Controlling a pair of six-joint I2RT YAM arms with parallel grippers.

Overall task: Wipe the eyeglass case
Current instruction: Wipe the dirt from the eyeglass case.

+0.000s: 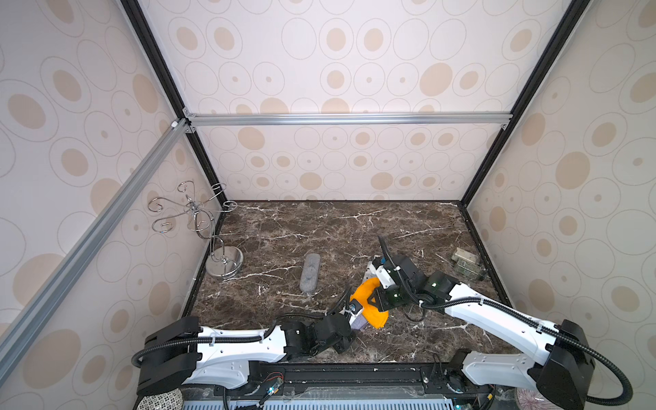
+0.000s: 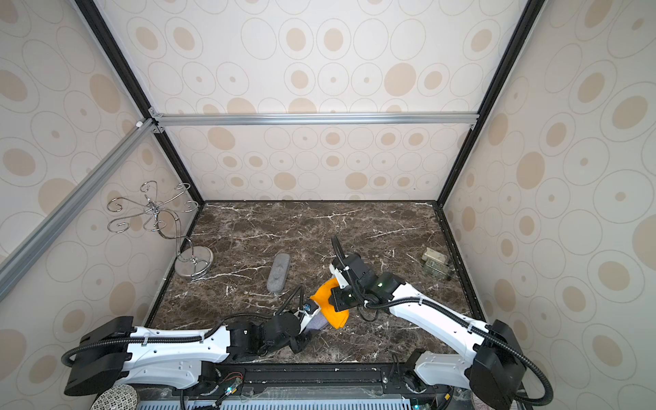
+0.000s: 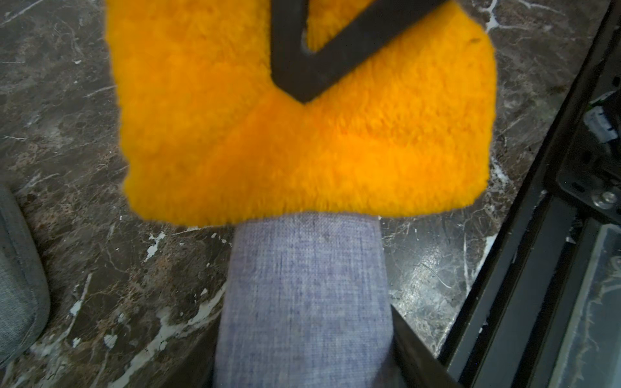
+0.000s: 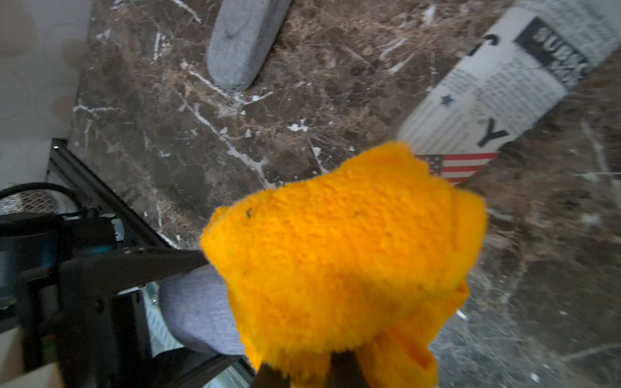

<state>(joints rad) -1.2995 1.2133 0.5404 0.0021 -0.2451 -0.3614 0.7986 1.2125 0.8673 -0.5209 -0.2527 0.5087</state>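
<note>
- Left wrist view: you've got the blue-grey fabric eyeglass case [image 3: 302,295] dead centre, and its far end goes under the orange cloth [image 3: 302,141].
- Case sits near the front edge of the marble tabletop [image 1: 319,227], between the two arms. Can't tell if it touches the surface.
- Your left gripper [image 1: 352,319] is clamped on the near end of the case, and a dark finger [image 3: 413,349] shows on each side of it.
- Cloth is draped over the case end, touching it, and hangs bunched in both top views.
- Your right gripper [image 1: 371,303] is closed on the cloth from above. In the right wrist view the fabric swallows the fingertips.
- A second grey case [image 1: 310,272] lies flat on the marble farther back, well apart from the held one.
- A newsprint case [image 4: 487,94] with a flag patch lies beside the cloth, partly under your right arm in a top view.
- A wire stand [image 1: 224,262] is at the left wall.
- Small blocks [image 1: 466,264] are by the right wall.
</note>
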